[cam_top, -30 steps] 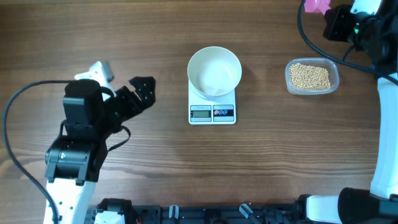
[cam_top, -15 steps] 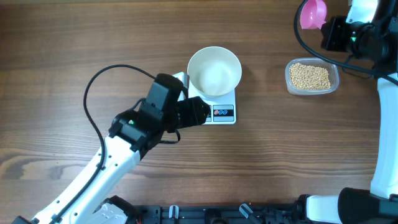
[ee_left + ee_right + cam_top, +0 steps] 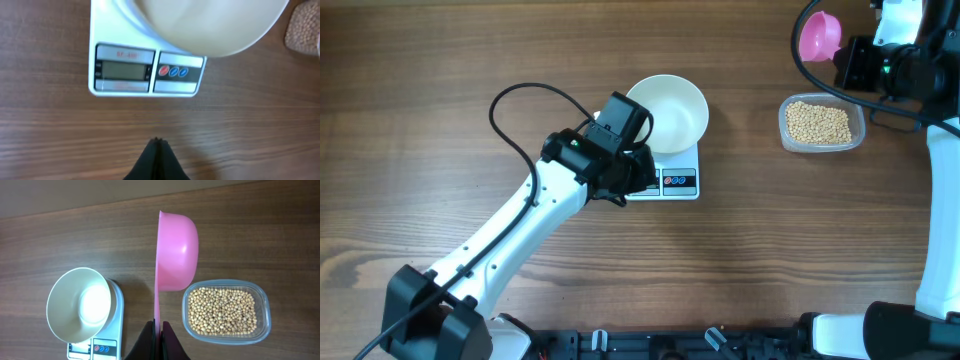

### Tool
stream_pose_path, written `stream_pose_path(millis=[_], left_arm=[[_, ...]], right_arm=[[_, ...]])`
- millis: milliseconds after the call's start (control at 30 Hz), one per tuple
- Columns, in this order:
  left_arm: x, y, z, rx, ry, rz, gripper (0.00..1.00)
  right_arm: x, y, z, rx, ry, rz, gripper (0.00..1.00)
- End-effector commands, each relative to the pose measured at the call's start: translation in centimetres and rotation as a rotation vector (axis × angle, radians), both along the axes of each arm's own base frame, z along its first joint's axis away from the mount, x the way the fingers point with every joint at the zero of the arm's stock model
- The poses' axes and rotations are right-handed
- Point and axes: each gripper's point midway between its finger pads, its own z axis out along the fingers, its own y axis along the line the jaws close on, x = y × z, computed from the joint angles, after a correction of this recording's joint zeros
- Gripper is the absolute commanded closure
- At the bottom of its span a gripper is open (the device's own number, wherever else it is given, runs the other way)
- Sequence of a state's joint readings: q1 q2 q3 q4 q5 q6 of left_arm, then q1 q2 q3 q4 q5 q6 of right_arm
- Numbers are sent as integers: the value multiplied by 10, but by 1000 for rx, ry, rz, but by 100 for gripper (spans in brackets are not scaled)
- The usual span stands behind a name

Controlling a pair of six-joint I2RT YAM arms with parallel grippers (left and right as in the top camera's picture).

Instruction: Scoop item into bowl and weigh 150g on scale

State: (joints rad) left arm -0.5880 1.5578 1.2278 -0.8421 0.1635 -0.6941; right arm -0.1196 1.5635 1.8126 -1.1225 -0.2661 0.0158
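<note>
At the left claw [image 3: 159, 145]: shut, tips pressed together, gripping nothing; hangs over bare table [image 3: 45, 140] just in front of the scale [image 3: 145, 70], facing its display [image 3: 123, 70] and buttons [image 3: 173, 71]; not touching the wood. At the right claw [image 3: 159, 328]: closed on the thin handle of a pink scoop [image 3: 176, 255]; held on edge, mouth sideways, nothing seen inside; up off the table near the tub [image 3: 225, 283], not in it. Further out: beans [image 3: 222, 311] all lying in that clear tub, well apart from the white bowl [image 3: 80, 305]; bowl seated on the scale, apparently empty.

Judged for handling: small, hard, round and loose, so likely to roll, bounce and scatter; light singly, no use pinching; better lifted by the scoop, driven in mouth-first, then levelled before carrying. Likely a light, stiff, smooth scoop; best held by the handle, as now, firmly enough to stop twisting under load. Probably a light tub too, apt to slide when pushed; pour gently, low over the bowl, without nudging it on the scale.
</note>
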Motion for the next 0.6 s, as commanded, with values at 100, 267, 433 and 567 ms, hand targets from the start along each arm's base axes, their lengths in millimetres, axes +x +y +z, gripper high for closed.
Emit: stream_pose_path(millis=[100,267,433,567], left_arm=[[-3,-15,-17,80,-89,-45,96],[6,-29,-44,86,-69,-59,96],[17,-33,-55,108,-108,-83,96],[13,-31,-68,109,-99,-86,96]], right_arm=[[1,4,0,0,-3,24,96],[1,4,0,-1,-4,24,96],[1,4,0,-8,-6,32,96],[2,3,1,-20,-12,42,96]])
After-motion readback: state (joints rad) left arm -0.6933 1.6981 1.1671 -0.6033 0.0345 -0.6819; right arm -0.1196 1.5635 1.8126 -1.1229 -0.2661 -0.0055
